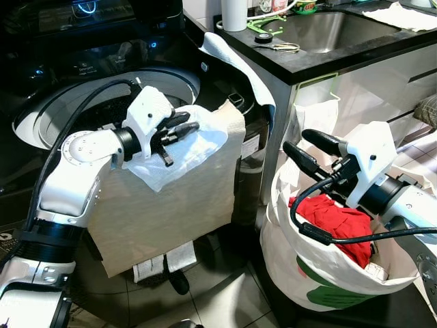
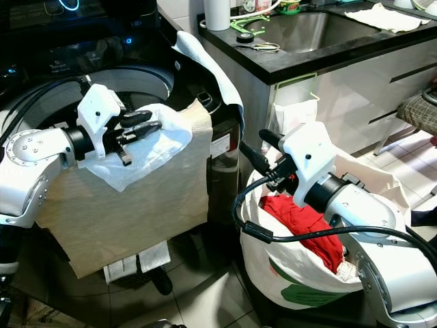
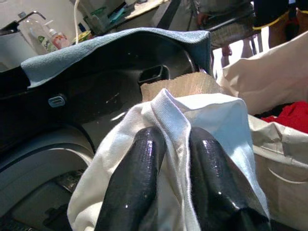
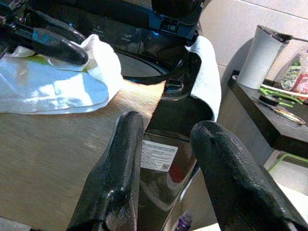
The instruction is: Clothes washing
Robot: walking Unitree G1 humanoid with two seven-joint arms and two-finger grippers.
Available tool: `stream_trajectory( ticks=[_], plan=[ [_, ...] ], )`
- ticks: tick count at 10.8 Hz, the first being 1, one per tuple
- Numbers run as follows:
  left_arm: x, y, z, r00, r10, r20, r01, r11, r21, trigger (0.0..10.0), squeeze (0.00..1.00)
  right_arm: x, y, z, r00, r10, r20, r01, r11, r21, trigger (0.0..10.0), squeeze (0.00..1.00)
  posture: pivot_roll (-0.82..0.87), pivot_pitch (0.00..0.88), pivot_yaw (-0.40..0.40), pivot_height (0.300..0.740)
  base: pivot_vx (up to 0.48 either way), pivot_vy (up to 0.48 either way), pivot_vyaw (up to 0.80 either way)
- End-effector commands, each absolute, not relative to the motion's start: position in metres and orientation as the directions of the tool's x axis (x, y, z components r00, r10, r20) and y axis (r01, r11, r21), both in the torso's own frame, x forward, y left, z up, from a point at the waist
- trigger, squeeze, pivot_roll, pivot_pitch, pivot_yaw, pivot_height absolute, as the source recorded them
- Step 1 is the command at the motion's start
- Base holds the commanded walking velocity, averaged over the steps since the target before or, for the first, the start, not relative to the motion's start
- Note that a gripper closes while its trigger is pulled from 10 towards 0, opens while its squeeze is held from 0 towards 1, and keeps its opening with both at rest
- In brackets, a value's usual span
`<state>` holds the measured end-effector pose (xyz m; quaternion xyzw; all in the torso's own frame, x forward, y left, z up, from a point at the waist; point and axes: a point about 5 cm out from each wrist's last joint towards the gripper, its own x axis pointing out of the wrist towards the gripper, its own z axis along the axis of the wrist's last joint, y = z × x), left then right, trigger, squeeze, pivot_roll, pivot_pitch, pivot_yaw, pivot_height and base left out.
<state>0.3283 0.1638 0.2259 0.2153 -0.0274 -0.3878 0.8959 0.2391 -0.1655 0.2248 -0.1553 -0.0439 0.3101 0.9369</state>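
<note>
**Laundry: white cloth in my left, right free over the bag**

My left gripper [image 1: 179,130] is clamped on a white cloth [image 1: 198,147], holding it at the front rim of the washing machine [image 1: 41,113], over a beige towel [image 1: 171,212] that hangs down the machine's front. My left wrist view gets right in close: both black fingers [image 3: 134,178] pinch a fold of that cloth, with a blue-grey towel [image 3: 115,48] draped over the machine's far edge behind it.

My right gripper [image 1: 311,152] hovers slightly open with nothing in it, above the white laundry bag [image 1: 293,253] on the floor, which holds a red garment [image 1: 341,225]. From the head I also see the sink [image 1: 334,27] on the black counter. My right wrist view shows a label on the machine's front.
</note>
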Motion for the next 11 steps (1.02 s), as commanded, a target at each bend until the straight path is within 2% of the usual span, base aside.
stream_trajectory(
  ticks=[1, 5, 8, 11],
  plan=[
    [0.332, 0.169, 0.234, 0.721, -0.687, -0.089, 0.653, 0.630, 0.420, 0.0, 0.00, 0.236, -0.162, 0.229, 0.792, 0.611, -0.002, -0.577, 0.747, -0.329, 10.0, 0.00, -0.08, 0.000, 0.117, 0.740, 0.000, 0.000, 0.00],
    [0.340, 0.163, 0.240, 0.737, -0.674, -0.044, 0.627, 0.659, 0.416, 0.0, 0.00, 0.234, -0.164, 0.230, 0.797, 0.604, -0.003, -0.571, 0.752, -0.329, 10.0, 0.00, -0.09, 0.004, 0.130, 0.740, 0.000, 0.000, 0.00],
    [0.361, 0.138, 0.267, 0.711, -0.701, 0.049, 0.622, 0.660, 0.423, 0.0, 0.00, 0.234, -0.164, 0.231, 0.802, 0.597, 0.002, -0.562, 0.757, -0.332, 10.0, 0.00, -0.09, 0.000, 0.130, 0.740, 0.000, 0.000, 0.00],
    [0.403, 0.112, 0.307, 0.812, -0.560, 0.161, 0.402, 0.738, 0.542, 0.0, 0.00, 0.236, -0.162, 0.230, 0.797, 0.604, -0.005, -0.571, 0.751, -0.333, 10.0, 0.00, -0.09, 0.000, 0.124, 0.740, 0.000, 0.000, 0.00]
  ],
)
